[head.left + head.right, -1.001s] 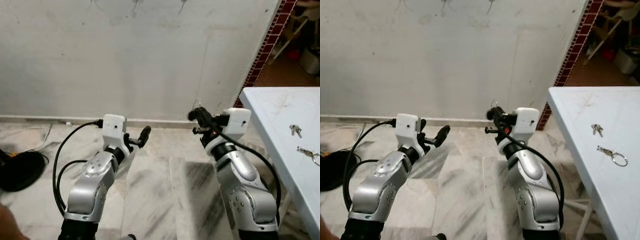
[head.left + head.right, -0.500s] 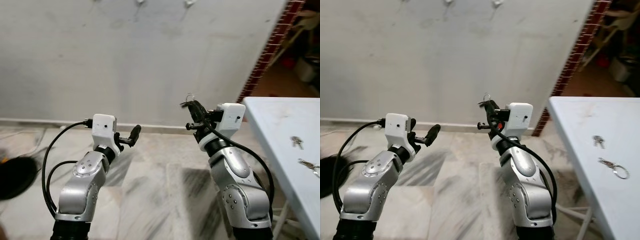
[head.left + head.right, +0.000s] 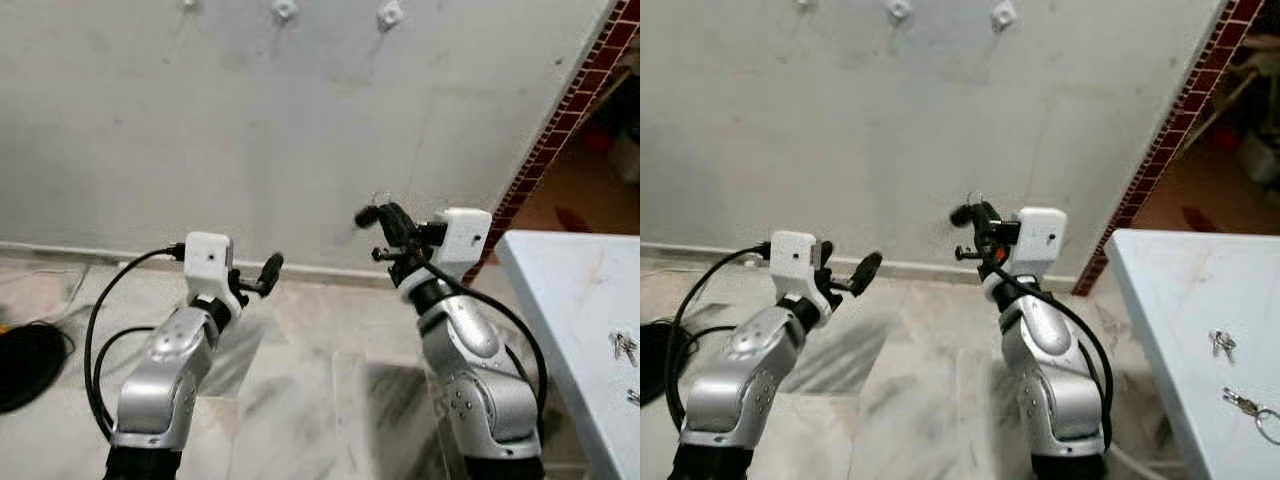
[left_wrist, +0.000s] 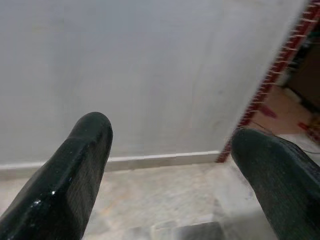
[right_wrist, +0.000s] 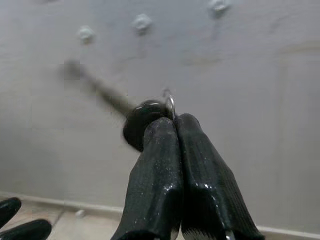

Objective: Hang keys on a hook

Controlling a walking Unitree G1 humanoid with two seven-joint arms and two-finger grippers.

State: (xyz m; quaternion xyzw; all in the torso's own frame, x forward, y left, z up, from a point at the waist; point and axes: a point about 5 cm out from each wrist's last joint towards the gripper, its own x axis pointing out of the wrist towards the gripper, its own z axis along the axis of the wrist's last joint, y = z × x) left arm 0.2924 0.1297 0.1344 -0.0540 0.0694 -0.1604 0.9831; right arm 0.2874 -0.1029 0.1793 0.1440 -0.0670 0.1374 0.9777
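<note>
Below the 3 hooks [image 3: 285,11], the right gripper [image 5: 172,125] pinches the keys [image 5: 170,104] by their thin ring (light, stiff, slippery); left gripper [image 4: 175,165] gapes.

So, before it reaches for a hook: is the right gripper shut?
Shut. The right gripper has its fingers pressed together, with a key ring pinched at their tips.

wall [image 3: 200,120]: pale grey, scuffed | floor [image 3: 300,380]: veined marble tiles | brick strip [image 3: 560,120]: dark red, bordering the wall's right edge | table [image 3: 1170,290]: white, at right | black cable coil [image 3: 25,360]: on floor, far left
</note>
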